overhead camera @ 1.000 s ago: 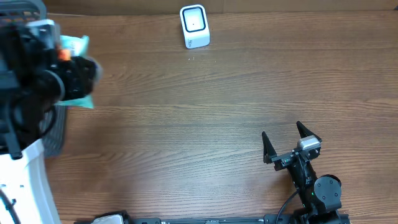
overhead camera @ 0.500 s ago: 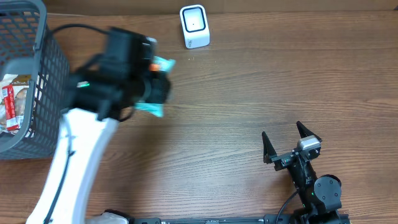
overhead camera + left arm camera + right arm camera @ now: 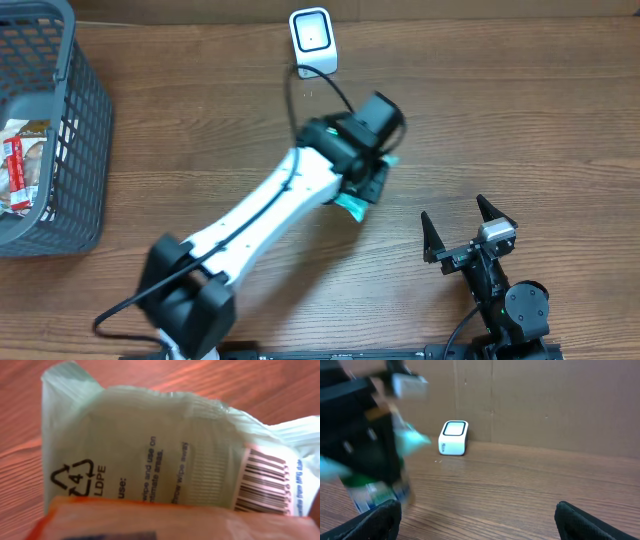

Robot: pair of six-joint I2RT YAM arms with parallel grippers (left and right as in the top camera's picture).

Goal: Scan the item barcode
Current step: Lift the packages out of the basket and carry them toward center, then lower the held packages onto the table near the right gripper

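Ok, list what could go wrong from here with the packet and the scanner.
1. The barcode lies at the crinkled end of the wipes packet; the scanner may misread it unless that face is turned to it.
2. The left gripper grips the soft packet at one edge; it might sag or slip.

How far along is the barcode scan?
Done: the left pincer grips the pale green plastic packet, clear of the grey mesh basket. In hand: packet held short of the white box-shaped scanner, its barcode visible in the wrist view. Remaining: presenting that barcode to the scanner. The right pincer sits open.
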